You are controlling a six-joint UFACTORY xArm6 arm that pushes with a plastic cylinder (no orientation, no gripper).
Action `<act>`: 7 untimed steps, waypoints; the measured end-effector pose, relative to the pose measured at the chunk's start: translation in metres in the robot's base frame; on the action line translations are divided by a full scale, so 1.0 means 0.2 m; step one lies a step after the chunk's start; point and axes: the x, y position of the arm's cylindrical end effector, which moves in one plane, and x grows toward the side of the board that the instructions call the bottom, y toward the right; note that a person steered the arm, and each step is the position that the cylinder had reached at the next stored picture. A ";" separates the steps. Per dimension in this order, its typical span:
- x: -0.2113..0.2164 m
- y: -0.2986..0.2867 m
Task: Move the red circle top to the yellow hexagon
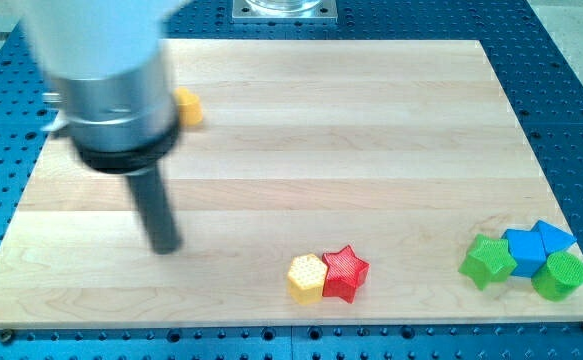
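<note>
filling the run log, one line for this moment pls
tip: view's left, touching no block | yellow hexagon: bottom centre, against red star | red circle: not visible

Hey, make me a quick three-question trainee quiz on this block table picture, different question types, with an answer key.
1. True or false: the red star touches the yellow hexagon.
2. Which block is partly hidden behind the arm? A) green star B) yellow block C) blue cube
3. Fill in: my tip sits to the view's ____ of the yellow hexagon.

Key: 1 true. 2 B, the yellow block; the green star and blue cube lie in the open at the view's right. 3 left. No red circle is visible.
</note>
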 end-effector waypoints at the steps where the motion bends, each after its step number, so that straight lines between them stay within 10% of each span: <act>1: -0.09 -0.39; 3: -0.68 -0.41; 7: -0.38 0.00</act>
